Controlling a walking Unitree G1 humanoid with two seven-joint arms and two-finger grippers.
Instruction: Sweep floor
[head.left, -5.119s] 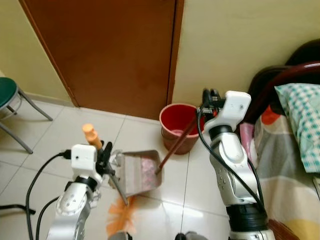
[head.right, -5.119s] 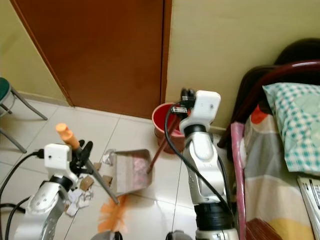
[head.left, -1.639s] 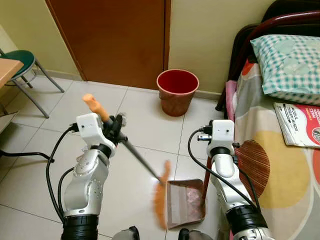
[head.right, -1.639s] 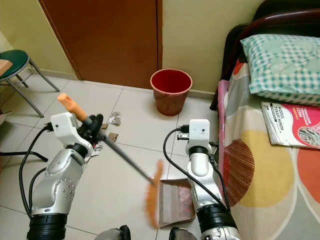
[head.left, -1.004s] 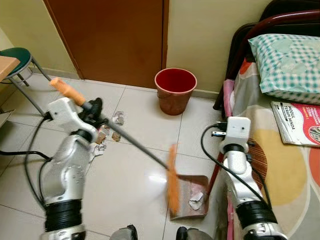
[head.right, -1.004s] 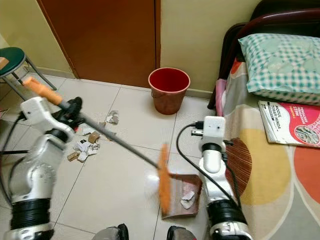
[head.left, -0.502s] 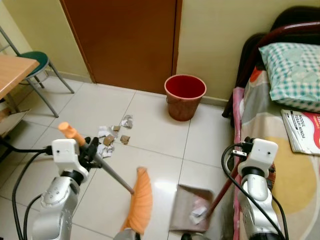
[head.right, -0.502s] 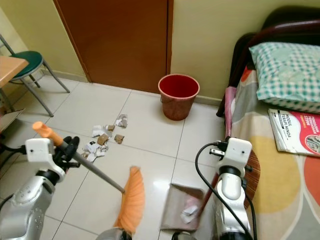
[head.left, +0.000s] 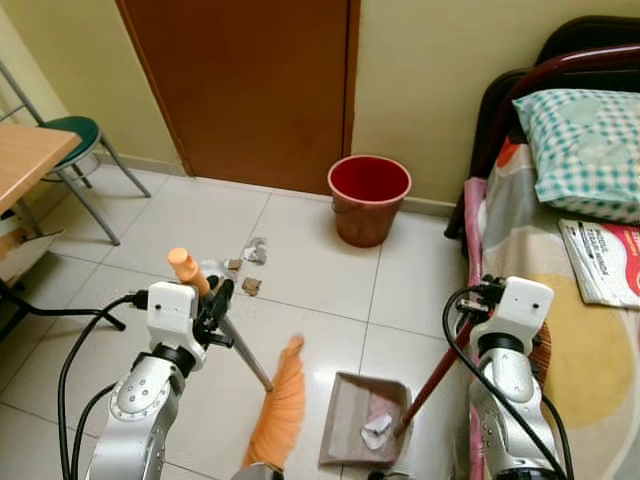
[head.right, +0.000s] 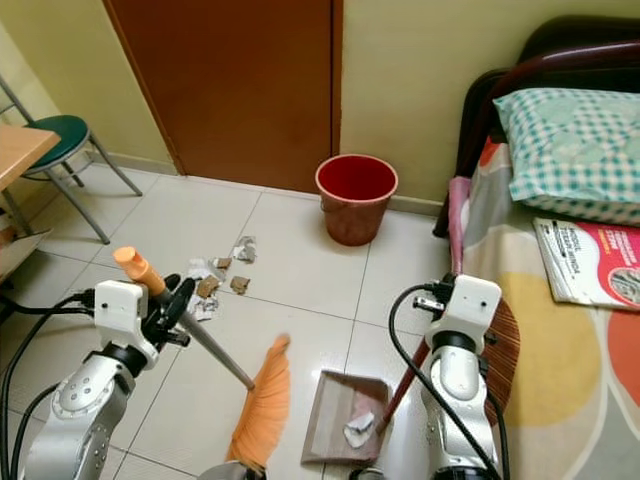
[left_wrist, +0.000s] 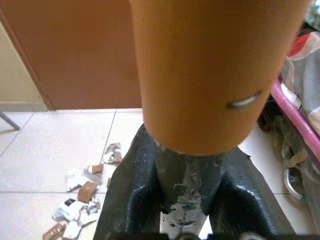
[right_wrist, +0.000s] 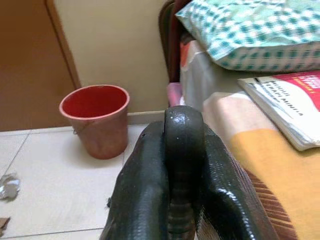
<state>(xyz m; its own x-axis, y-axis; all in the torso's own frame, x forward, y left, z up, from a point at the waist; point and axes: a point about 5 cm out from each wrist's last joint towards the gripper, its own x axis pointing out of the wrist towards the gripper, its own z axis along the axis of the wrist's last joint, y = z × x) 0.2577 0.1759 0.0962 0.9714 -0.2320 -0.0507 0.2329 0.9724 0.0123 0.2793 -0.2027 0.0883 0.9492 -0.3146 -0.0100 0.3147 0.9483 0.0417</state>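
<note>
- Left eye view: left gripper (head.left: 215, 305) clamped on broom (head.left: 280, 410), whose head has swung back from dustpan (head.left: 362, 433).
- Right gripper (right_wrist: 175, 165) clamps the dustpan handle.
- Scraps (head.left: 245, 270) near bucket (head.left: 368, 198) remain unswept.

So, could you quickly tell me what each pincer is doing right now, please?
Left pincer: shut on the broom handle.
Right pincer: shut on the dustpan handle.

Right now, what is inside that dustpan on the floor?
The dustpan holds a few crumpled white paper scraps near its handle end, on a brownish, dusty-looking pan floor. More litter lies unswept on the tiles by the broom. Nothing covers the pan, though finer dust can't be made out.
</note>
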